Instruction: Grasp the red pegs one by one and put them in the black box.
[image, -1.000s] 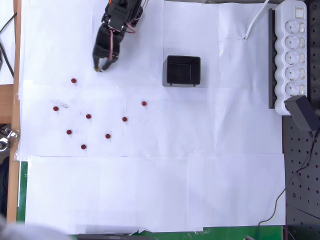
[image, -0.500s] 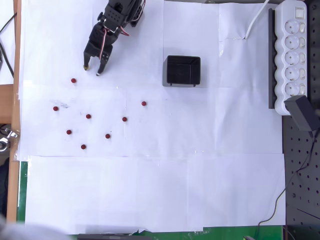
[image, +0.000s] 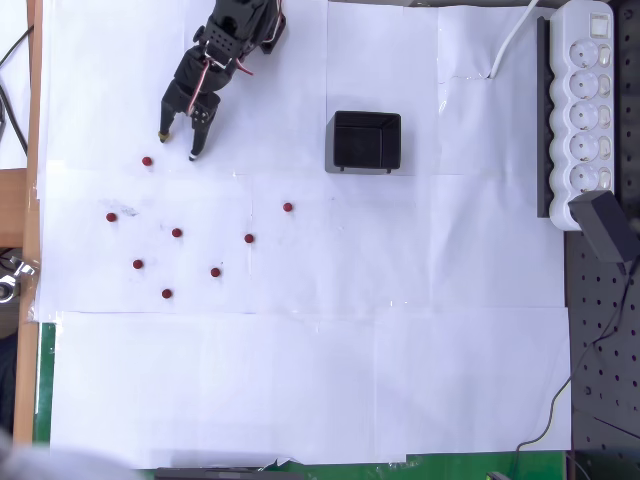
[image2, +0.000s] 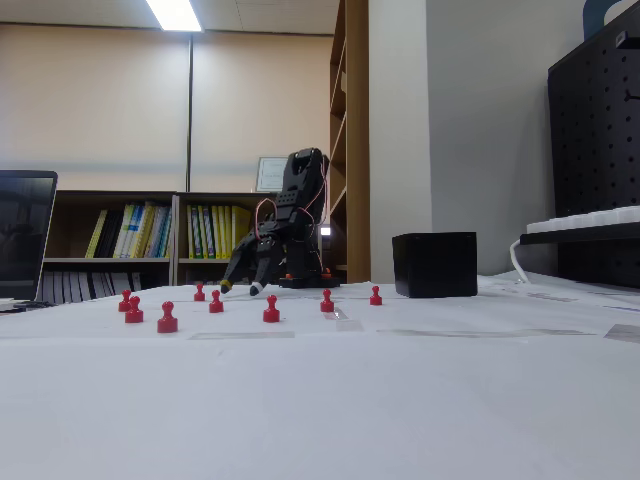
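Several red pegs lie scattered on the white paper left of centre in the overhead view, from the top-left peg (image: 147, 161) to the rightmost peg (image: 288, 207). The fixed view shows them as a row of small red knobs (image2: 271, 309). My gripper (image: 178, 146) is open and empty, its fingertips pointing down at the paper just up and right of the top-left peg, not touching it. It also hangs low over the paper in the fixed view (image2: 241, 289), right of the far peg (image2: 199, 291). The black box (image: 366, 140) (image2: 434, 264) stands to the right of the arm.
A white power strip (image: 585, 110) and a black adapter (image: 605, 225) lie along the right edge beside a black pegboard (image: 600, 350). The table's wooden edge (image: 32, 200) runs down the left. A laptop (image2: 25, 235) stands at the left in the fixed view.
The gripper has swung left and slightly down toward the top-left peg, and its fingers have spread from nearly together to open. The pegs and box have not moved.
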